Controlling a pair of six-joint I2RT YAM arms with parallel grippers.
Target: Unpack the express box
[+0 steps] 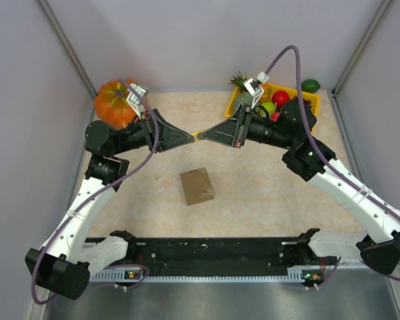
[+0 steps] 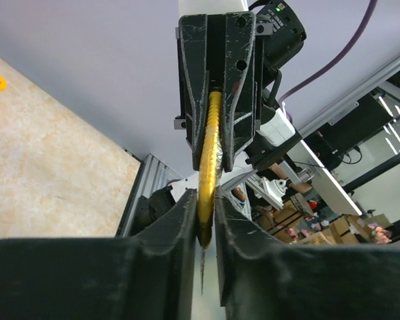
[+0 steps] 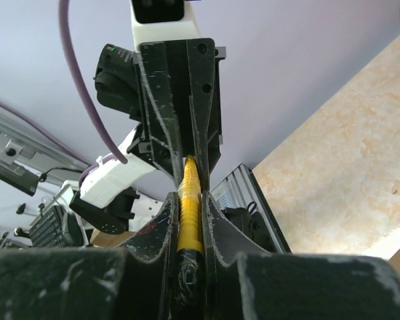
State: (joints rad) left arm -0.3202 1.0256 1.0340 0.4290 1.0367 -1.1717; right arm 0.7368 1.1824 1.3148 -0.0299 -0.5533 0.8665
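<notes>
The express box [image 1: 197, 186], a small brown carton with its flaps down, sits on the table in front of both arms. Above and behind it the two grippers meet tip to tip. A slim yellow ribbed tool [image 1: 198, 135] spans the gap between them. My left gripper [image 1: 190, 137] is closing on one end of it, and in the left wrist view a thin pointed tip pokes out below the yellow part [image 2: 210, 153] between the jaws [image 2: 207, 200]. My right gripper [image 1: 206, 135] is shut on the other end, gripping the yellow handle [image 3: 189, 193] just above its black end.
An orange pumpkin [image 1: 113, 101] stands at the back left beside the left arm. A yellow tray [image 1: 237, 101] with fruit lies at the back right under the right arm, with a green lime [image 1: 311, 85] beyond it. Grey walls enclose the table.
</notes>
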